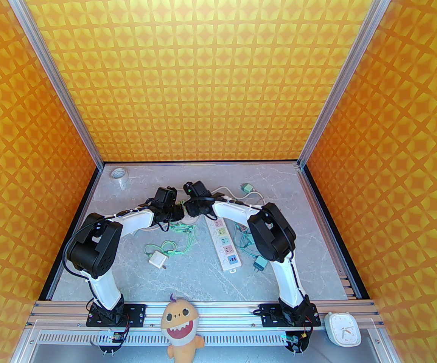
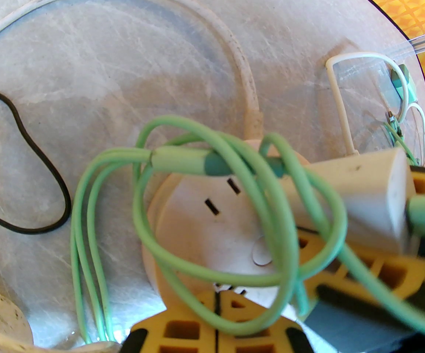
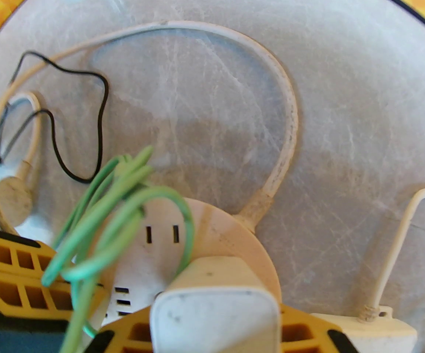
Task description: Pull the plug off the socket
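The socket [image 3: 230,234] under both grippers is a round cream disc with slot outlets on its face [image 2: 212,226]. On it stands the plug [image 3: 216,307], a white charger block [image 2: 363,197]; its prongs are hidden. My right gripper [image 3: 216,329] is shut on the block, one yellow finger [image 3: 304,325] on each side. My left gripper [image 2: 216,325] is shut, and its yellow fingertips [image 3: 17,278] rest on the disc's near rim. A looped green cable [image 2: 183,256] runs from the block's end across the disc. From above, the left gripper [image 1: 178,214] and right gripper [image 1: 192,210] meet at the table's middle.
A long white power strip [image 1: 226,245] with pastel outlets lies just right of the grippers. The disc's thick white cord [image 3: 286,116] arcs away, beside a thin black cable [image 2: 24,197]. A loose white charger [image 1: 157,259], green adapters [image 1: 259,265] and a tape roll [image 1: 119,175] lie around.
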Action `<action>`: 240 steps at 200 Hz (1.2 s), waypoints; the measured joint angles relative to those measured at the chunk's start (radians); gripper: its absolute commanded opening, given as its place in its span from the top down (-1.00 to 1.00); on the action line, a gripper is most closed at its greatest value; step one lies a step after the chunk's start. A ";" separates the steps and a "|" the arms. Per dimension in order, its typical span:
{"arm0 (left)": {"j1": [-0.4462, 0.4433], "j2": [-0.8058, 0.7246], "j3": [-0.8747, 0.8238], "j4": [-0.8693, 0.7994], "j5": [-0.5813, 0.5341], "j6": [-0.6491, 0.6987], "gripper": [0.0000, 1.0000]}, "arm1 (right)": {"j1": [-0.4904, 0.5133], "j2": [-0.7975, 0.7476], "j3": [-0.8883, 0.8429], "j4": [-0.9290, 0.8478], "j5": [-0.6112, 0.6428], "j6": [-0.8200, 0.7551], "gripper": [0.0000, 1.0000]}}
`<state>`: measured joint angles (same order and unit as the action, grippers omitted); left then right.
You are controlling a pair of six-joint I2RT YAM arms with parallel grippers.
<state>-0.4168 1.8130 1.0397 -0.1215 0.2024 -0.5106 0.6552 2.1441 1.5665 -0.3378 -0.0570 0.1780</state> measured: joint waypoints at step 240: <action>0.019 -0.047 -0.068 0.032 0.034 -0.024 0.29 | 0.098 0.010 0.090 -0.132 0.237 -0.050 0.81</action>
<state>-0.3973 1.7664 0.9714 -0.0891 0.2359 -0.5343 0.7528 2.1544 1.6566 -0.4698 0.1795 0.1276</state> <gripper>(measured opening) 0.317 0.291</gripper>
